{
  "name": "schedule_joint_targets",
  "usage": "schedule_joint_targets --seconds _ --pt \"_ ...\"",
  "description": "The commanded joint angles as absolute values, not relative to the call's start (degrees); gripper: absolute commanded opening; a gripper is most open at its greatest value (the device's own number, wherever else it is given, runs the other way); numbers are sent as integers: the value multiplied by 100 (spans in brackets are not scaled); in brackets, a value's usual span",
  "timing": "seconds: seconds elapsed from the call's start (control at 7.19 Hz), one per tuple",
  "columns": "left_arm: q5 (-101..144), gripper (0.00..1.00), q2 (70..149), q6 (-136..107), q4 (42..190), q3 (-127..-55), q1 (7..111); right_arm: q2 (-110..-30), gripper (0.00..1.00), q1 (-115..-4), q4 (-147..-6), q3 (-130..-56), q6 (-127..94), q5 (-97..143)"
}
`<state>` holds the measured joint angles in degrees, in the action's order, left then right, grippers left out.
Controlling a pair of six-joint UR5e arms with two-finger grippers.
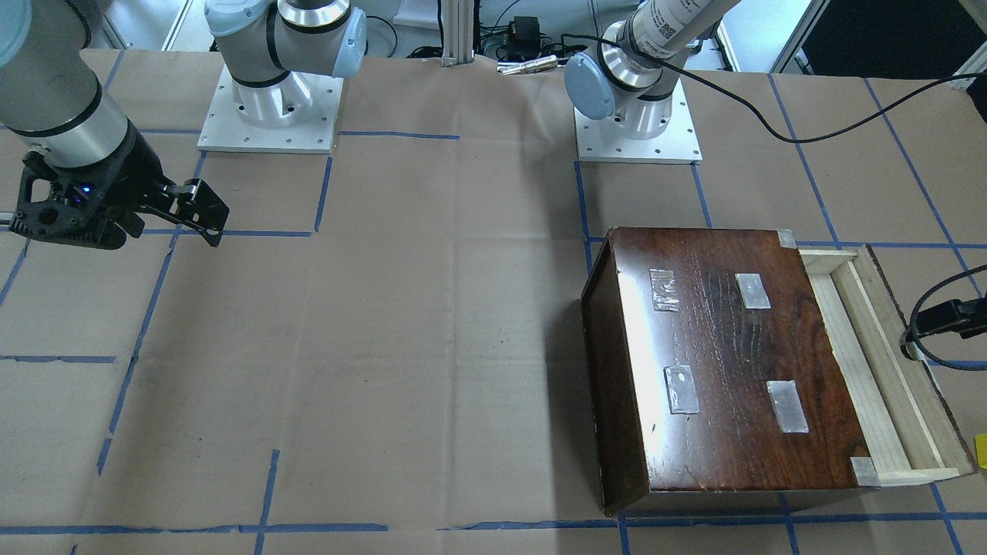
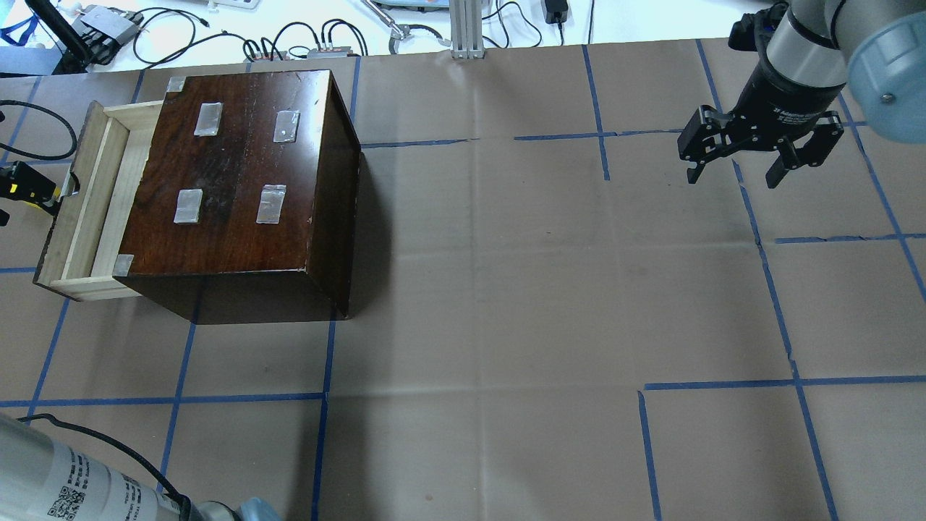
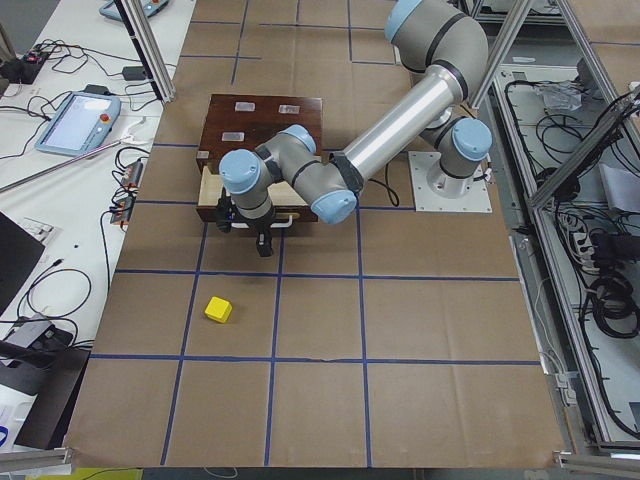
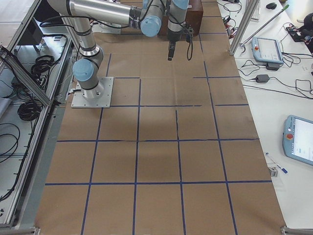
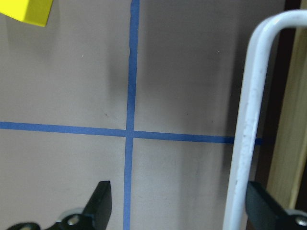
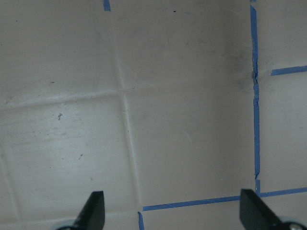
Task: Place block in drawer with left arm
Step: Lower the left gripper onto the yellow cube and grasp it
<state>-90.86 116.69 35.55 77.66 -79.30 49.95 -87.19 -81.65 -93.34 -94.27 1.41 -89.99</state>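
The yellow block lies on the brown paper, a short way out from the drawer front. It shows as a corner in the left wrist view and as a sliver at the front-facing view's edge. The pale wood drawer is pulled partly out of the dark brown box. My left gripper is open and empty, well above the paper just in front of the drawer. The drawer's white wire handle stands just inside one finger. My right gripper is open and empty, far across the table.
The dark box's top carries several taped patches. The two arm bases stand at the robot's side of the table. Blue tape lines grid the paper. A black cable trails from the left arm.
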Motion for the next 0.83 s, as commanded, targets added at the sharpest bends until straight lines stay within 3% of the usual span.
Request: schedule_joint_targets --seconds 0.0,0.7 --pt "-9079 98 11995 3560 7770 -7263 4966 -8719 100 -8165 -9334 -9422 141 -9000" --pt "-9035 98 14120 3934 7813 -4829 4957 -8719 100 -8165 -9334 -9431 141 -9000"
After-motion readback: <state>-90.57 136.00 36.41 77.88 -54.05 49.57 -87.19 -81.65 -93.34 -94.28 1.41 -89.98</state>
